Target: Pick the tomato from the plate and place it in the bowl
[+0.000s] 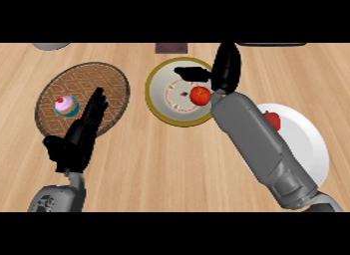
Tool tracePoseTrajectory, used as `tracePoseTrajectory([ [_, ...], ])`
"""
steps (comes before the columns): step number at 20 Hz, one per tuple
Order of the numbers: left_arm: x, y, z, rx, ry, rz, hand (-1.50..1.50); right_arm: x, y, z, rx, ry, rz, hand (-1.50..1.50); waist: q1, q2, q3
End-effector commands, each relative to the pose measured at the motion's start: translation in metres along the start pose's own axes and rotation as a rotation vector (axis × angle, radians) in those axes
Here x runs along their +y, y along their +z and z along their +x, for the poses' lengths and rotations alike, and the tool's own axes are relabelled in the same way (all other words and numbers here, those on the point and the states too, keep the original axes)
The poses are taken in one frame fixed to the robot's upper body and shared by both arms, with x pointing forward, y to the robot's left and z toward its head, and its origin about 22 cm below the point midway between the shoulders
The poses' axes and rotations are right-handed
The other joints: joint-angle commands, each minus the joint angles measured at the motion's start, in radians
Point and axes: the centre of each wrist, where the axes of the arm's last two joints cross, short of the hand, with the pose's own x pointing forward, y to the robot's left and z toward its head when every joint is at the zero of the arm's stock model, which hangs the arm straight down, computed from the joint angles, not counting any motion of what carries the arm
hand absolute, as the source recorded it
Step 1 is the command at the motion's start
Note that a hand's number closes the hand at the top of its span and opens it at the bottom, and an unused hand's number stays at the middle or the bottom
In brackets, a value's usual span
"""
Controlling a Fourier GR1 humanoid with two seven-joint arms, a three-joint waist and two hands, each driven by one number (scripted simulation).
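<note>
A red tomato (200, 94) lies inside the white bowl (160, 102) with a gold rim, at the middle of the counter. My right hand (226, 67) hovers over the bowl's far right side, fingers straight and pointing away, thumb spread to the left; nothing is held in it. The tomato sits just left of that hand's wrist. The white plate (306, 139) lies at the right, half hidden under my right forearm, with a small red object (272, 120) on it beside the arm. My left hand (76, 139) rests open at the lower left, fingers up.
A brown patterned plate (96, 82) at the left carries a pink-frosted cupcake (65, 105); my left hand's fingers overlap its near edge. A grey object (51, 46), a dark square (171, 48) and a dark object (273, 44) sit along the far edge.
</note>
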Motion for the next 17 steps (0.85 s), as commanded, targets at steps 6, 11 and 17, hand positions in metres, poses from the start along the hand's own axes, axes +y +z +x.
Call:
tracePoseTrajectory([
  [6,0.004,0.001,0.0,0.015,0.002,0.007,0.0,-0.052,0.032,-0.034,0.022,-0.189,0.041,-1.5,-0.006,0.0,0.0],
  [11,-0.008,-0.009,0.001,-0.014,0.001,0.005,0.0,-0.071,0.051,-0.048,0.006,-0.225,0.081,-1.5,0.0,0.002,0.0],
  [17,-0.004,0.001,0.005,-0.008,0.002,0.004,0.0,-0.071,0.079,-0.051,0.005,-0.193,0.102,-1.5,0.004,0.002,0.0],
])
